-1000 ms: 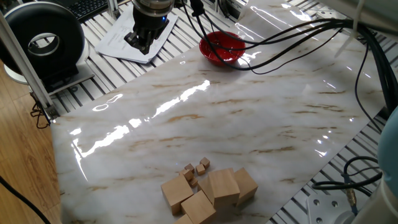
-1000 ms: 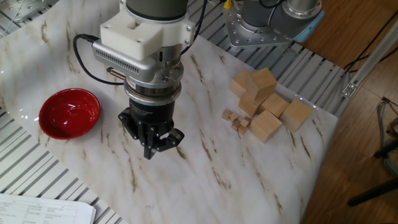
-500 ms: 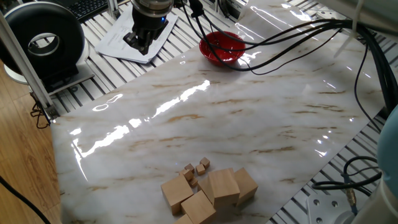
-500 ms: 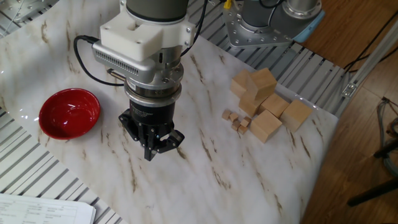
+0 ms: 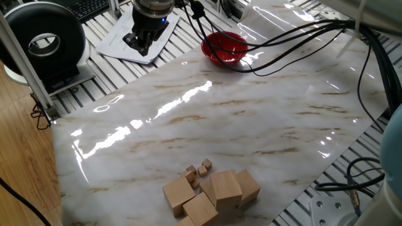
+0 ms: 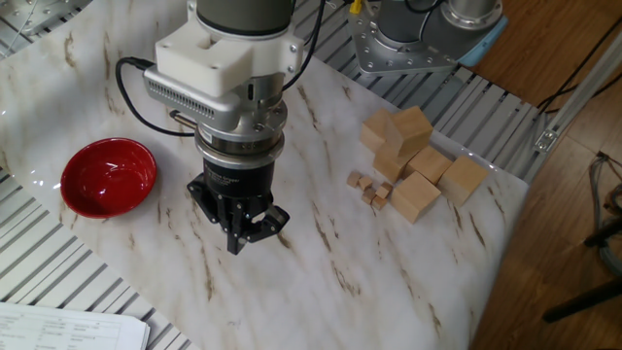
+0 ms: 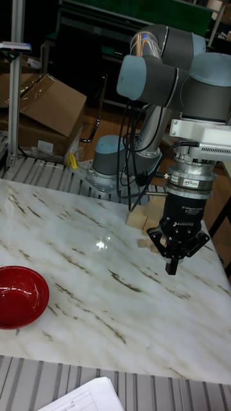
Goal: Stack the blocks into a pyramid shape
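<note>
Several large tan wooden blocks (image 5: 225,188) lie in a loose cluster near one corner of the marble table. In the other fixed view, one block (image 6: 411,127) rests on top of its neighbours. No stepped pyramid shape shows. My gripper (image 6: 239,236) hangs above the middle of the table, well away from the cluster and closer to the red bowl. Its fingers are shut with nothing between them. The gripper (image 7: 172,266) hides most of the blocks in the tall fixed view, where a few blocks show behind it. In one fixed view the gripper (image 5: 141,43) is at the top.
A red bowl (image 6: 108,177) stands at the far side of the table from the blocks. A few tiny wooden cubes (image 6: 369,187) lie beside the cluster. Paper sheets (image 5: 129,39) and a black round device (image 5: 44,41) sit off the marble. Cables (image 5: 295,34) trail across the far edge.
My gripper has drifted very slightly, still shut. The blocks, tiny cubes and bowl have not moved.
</note>
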Robot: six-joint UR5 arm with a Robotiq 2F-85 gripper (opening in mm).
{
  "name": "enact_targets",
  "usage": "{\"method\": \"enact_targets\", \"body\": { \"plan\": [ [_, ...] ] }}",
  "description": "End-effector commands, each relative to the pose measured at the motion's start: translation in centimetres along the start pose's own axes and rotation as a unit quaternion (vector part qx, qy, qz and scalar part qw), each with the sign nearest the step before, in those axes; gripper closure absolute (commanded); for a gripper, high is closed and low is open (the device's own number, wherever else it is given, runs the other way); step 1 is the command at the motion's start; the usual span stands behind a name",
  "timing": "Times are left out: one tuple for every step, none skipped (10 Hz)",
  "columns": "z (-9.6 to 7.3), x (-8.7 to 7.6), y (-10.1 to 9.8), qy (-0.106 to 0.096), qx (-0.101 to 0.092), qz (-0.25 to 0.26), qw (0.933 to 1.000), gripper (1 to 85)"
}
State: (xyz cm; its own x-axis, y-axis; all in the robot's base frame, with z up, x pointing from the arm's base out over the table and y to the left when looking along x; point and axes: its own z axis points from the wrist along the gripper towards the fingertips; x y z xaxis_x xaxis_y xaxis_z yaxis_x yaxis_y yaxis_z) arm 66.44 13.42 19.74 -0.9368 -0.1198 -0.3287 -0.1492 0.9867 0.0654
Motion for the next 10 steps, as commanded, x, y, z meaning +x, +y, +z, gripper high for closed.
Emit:
{"method": "enact_targets", "body": {
  "plan": [
    [-0.06,-0.27,0.39,-0.004,-0.01,0.008,0.9999,84.7],
    [-0.05,-0.28,0.47,-0.004,-0.011,0.008,0.9999,84.7],
    [-0.03,-0.28,0.47,-0.004,-0.011,0.008,0.9999,84.7],
    [0.01,-0.25,0.47,-0.003,-0.011,0.007,0.9999,84.7],
    [0.01,-0.2,0.46,-0.002,-0.011,0.004,0.9999,84.7],
    [0.02,-0.15,0.36,-0.001,-0.009,-0.001,1.0,84.7],
    [0.03,0.0,0.2,0.002,-0.005,-0.008,1.0,84.7],
    [0.02,0.26,-0.14,0.007,0.001,-0.016,0.9998,84.7],
    [0.02,0.44,-0.28,0.01,0.004,-0.02,0.9998,84.7],
    [0.03,0.5,-0.39,0.011,0.005,-0.026,0.9996,84.7]
  ]
}}
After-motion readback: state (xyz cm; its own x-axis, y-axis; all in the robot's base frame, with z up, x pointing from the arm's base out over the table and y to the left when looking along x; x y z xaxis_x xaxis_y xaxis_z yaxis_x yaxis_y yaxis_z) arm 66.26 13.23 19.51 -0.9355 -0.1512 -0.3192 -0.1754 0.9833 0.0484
